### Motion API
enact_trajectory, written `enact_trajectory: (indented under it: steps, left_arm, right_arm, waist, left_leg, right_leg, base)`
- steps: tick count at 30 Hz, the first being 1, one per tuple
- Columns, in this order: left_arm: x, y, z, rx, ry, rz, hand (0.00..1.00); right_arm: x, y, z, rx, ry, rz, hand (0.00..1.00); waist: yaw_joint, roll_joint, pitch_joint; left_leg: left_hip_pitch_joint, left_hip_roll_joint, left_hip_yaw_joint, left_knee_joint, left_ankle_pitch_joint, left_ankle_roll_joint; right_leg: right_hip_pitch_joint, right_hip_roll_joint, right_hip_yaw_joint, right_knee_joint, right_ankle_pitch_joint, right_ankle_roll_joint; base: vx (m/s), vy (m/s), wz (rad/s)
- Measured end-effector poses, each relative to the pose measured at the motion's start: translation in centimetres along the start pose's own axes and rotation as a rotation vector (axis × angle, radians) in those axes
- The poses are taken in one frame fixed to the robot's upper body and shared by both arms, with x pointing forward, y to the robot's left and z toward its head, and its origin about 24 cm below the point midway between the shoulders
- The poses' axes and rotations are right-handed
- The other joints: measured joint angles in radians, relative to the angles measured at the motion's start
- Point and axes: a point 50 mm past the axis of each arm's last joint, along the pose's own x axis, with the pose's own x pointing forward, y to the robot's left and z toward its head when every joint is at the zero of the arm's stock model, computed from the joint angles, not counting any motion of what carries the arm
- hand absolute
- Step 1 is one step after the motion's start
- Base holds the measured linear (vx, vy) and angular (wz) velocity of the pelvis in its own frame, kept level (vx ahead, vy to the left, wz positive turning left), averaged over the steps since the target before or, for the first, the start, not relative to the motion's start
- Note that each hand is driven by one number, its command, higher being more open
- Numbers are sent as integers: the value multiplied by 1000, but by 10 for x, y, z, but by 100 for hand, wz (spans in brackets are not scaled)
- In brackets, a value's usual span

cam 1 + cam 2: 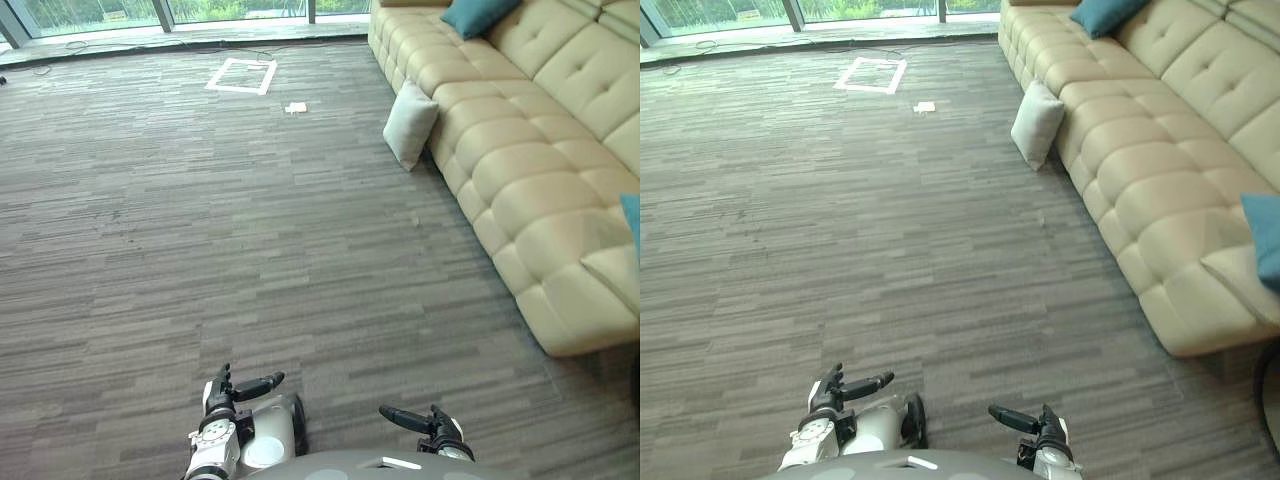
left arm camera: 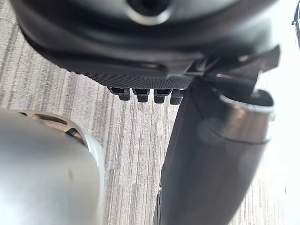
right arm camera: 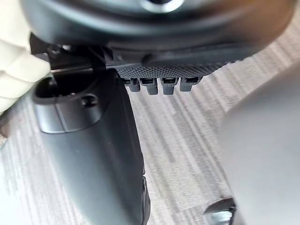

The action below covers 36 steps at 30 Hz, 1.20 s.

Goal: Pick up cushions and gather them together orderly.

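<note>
The grey striped carpet floor (image 1: pixel 200 220) carries a cream sofa (image 1: pixel 520 150) along its right side. A pale cushion (image 1: pixel 410 123) stands on the floor, leaning against the sofa's front. Farther off lie a white square outline (image 1: pixel 241 76) and, near it, a small white scrap (image 1: pixel 295 107). A teal cushion (image 1: pixel 478 14) rests on the sofa's far end, and another teal cushion (image 1: pixel 1265 240) on its near end.

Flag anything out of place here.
The pale cushion is off the sofa: it stands on the carpet, leaning against the sofa's front, while a teal cushion sits up on the seat. A small white scrap also lies loose on the carpet beside the tape square.
</note>
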Motion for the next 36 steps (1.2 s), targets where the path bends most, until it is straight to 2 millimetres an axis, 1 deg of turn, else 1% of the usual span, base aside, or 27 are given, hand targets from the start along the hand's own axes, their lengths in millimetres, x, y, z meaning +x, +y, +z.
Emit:
enact_trajectory:
  steps: [2,3,5,6,7,8,9,10,11,13,14,15,16,18,20,22,25,26,27,28,29,30,31,32,33,34,36]
  left_arm:
    - [-1,-3,-4,26,9,-12,100]
    - [-2,-8,-5,54,11,-35,100]
    - [-2,-10,-6,58,19,-42,100]
    - [-2,-12,-7,60,23,-47,100]
    - [-2,-14,-8,65,27,-55,100]
    - [-4,-17,-14,76,48,-68,100]
    - [-4,-17,-15,76,50,-69,100]
    - [-6,-25,-17,69,56,-86,100]
    - [-6,-26,-17,66,56,-86,100]
    - [-6,-27,-16,41,55,-81,100]
    - [-6,-25,-17,15,58,-71,100]
    - [-6,-20,-18,1,59,-55,100]
    - [-6,-19,-18,-2,58,-50,100]
    - [-5,-12,-9,-19,9,-30,100]
    - [-5,-14,-1,-28,-28,-34,100]
    - [-5,-15,5,-53,-54,-35,100]
    - [-6,-16,5,-78,-60,-32,100]
    - [-5,-14,5,-81,-60,-29,100]
    - [-5,-12,6,-76,-61,-25,100]
    - [-4,-8,7,-66,-62,-19,100]
    - [-3,-4,6,-56,-58,-8,100]
    - [-2,-3,7,-53,-57,-5,100]
    - [0,-1,9,-43,-53,-2,100]
    - [1,1,6,-31,-19,2,100]
    - [1,1,4,-27,-9,4,100]
    - [0,0,0,-14,4,1,100]
    - [-1,-5,-4,12,16,-15,100]
  right_arm:
    - [0,-3,4,0,-26,-7,100]
    - [1,-5,10,-2,-54,-11,100]
    - [2,-6,15,1,-73,-12,100]
    - [2,-5,20,7,-86,-8,100]
    - [3,-5,23,15,-94,-9,100]
    - [3,-8,24,19,-93,-17,100]
    - [4,-9,24,14,-95,-20,100]
    - [4,-13,27,4,-107,-30,100]
    - [4,-14,29,1,-108,-31,100]
    - [5,-14,30,-16,-99,-27,100]
    - [6,-16,27,-27,-81,-30,100]
    - [6,-14,24,-37,-66,-25,100]
    - [6,-13,23,-43,-63,-21,100]
    - [4,-9,13,-56,-30,-10,100]
    - [4,-9,10,-53,-18,-12,100]
    - [3,-9,7,-51,-7,-17,100]
    - [3,-6,7,-51,-8,-18,100]
    - [2,-4,4,-55,-1,-11,100]
    - [1,-1,1,-52,10,-5,100]
    - [0,0,-4,-48,26,-2,100]
    - [-2,4,-10,-39,41,7,100]
    - [-2,4,-10,-32,41,5,100]
    - [-2,4,-10,-19,42,2,100]
    - [-2,4,-8,-21,33,4,100]
    - [-1,3,-6,-23,26,2,100]
    - [0,0,-2,-28,5,-2,100]
    - [0,-4,4,-19,-33,-12,100]
  waist:
    - [-3,14,-1]
    - [-14,27,5]
    - [-24,30,7]
    - [-39,34,7]
    - [-50,34,7]
    - [-51,46,4]
    - [-49,54,2]
    - [-48,82,-7]
    - [-54,102,-12]
    - [-51,120,-3]
    - [-45,133,2]
    - [-41,127,10]
    - [-41,123,12]
    - [-33,89,12]
    - [-16,87,14]
    - [6,83,22]
    - [14,80,20]
    - [26,71,9]
    - [28,65,-4]
    - [28,34,-19]
    - [30,9,-30]
    - [29,2,-29]
    - [25,-12,-24]
    - [15,-15,-18]
    - [11,-15,-16]
    - [8,-2,-11]
    - [-4,17,-10]
  left_leg:
    - [85,2,-10,-55,-15,-7]
    - [181,10,-30,-127,-13,-11]
    - [244,18,-41,-182,-13,-11]
    - [298,32,-57,-226,-25,-25]
    - [357,44,-78,-264,-48,-59]
    - [422,63,-116,-266,-69,-84]
    - [423,69,-117,-260,-67,-88]
    - [404,96,-132,-197,-57,-106]
    - [325,130,-159,-13,-28,-145]
    - [197,170,-226,313,56,-211]
    - [130,201,-232,509,67,-232]
    - [68,225,-208,652,59,-217]
    - [50,227,-199,679,56,-211]
    - [-101,236,-125,690,30,-166]
    - [-192,233,-70,557,10,-133]
    - [-249,194,-27,246,11,-118]
    - [-275,150,-26,0,105,-112]
    - [-281,138,-21,33,177,-77]
    - [-285,119,-22,56,187,-61]
    - [-277,96,-7,88,157,-26]
    - [-259,71,6,98,120,-13]
    - [-249,61,8,102,106,-9]
    - [-214,40,10,106,70,2]
    - [-152,14,2,103,27,12]
    - [-113,6,-2,95,9,14]
    - [-16,2,-5,53,-19,15]
    - [92,1,-22,-36,-30,12]
  right_leg:
    - [-67,0,-48,-6,-26,-18]
    - [-152,4,-125,-97,-73,-72]
    - [-212,18,-165,-222,-84,-79]
    - [-262,41,-188,-395,-73,-74]
    - [-288,68,-185,-590,-21,-60]
    - [-277,84,-176,-559,83,-142]
    - [-278,86,-181,-548,72,-145]
    - [-275,94,-197,-504,0,-157]
    - [-254,104,-217,-487,-62,-163]
    - [-177,144,-226,-535,-88,-173]
    - [-97,181,-224,-594,-92,-180]
    - [-7,203,-221,-655,-99,-187]
    - [18,206,-220,-671,-101,-187]
    - [140,212,-207,-772,-112,-181]
    - [200,214,-189,-829,-113,-169]
    - [289,198,-160,-886,-128,-133]
    - [363,168,-117,-935,-179,-82]
    - [379,144,-89,-934,-205,-62]
    - [385,128,-72,-924,-210,-52]
    - [348,83,-52,-824,-211,-50]
    - [285,47,-35,-667,-199,-33]
    - [256,34,-27,-593,-185,-17]
    - [183,8,-5,-397,-110,12]
    - [93,-15,10,-160,-30,38]
    - [64,-20,8,-87,-32,38]
    - [-2,-12,-7,10,-40,25]
    - [-112,7,-72,11,-61,-8]
  base:
    - [572,70,16]
    - [557,8,31]
    - [648,-93,44]
    - [883,-217,72]
    - [1098,-357,90]
    - [879,-342,64]
    - [904,-377,44]
    - [723,-318,29]
    - [693,-301,34]
    - [556,-225,5]
    - [561,-178,-25]
    - [425,-103,-26]
    - [501,-105,-14]
    - [523,-75,-16]
    - [422,-9,-31]
    - [479,95,-44]
    - [586,226,-55]
    - [610,269,-61]
    - [764,336,-52]
    - [659,282,-26]
    - [641,292,-15]
    - [498,231,5]
    - [569,232,22]
    - [564,206,25]
    - [672,208,15]
    - [532,128,2]
    - [535,85,14]
